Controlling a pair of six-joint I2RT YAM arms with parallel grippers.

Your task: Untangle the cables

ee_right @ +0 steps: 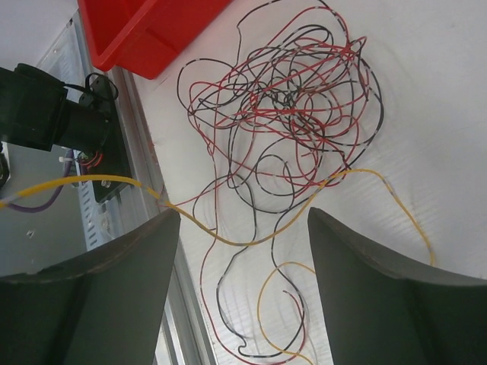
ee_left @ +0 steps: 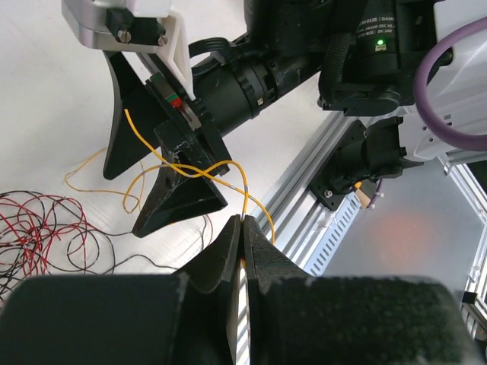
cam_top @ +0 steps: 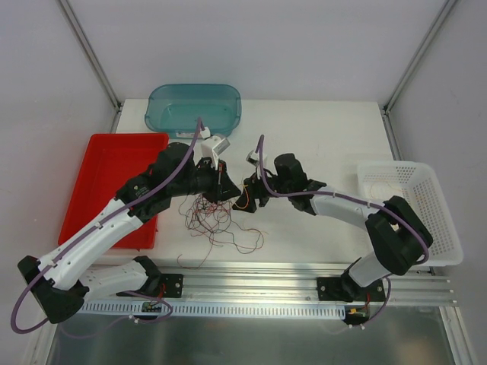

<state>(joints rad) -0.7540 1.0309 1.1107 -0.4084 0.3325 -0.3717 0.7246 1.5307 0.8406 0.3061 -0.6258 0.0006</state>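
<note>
The left gripper is pinched tight shut on a thin yellow cable. The yellow cable bends up from there and passes between the two fingers of the right gripper. The right gripper is wide open and holds nothing. The two grippers are close together. The other cables, red and black, lie in a messy curly heap on the white table, just under the grippers. A red tray sits near the heap, on the left side.
</note>
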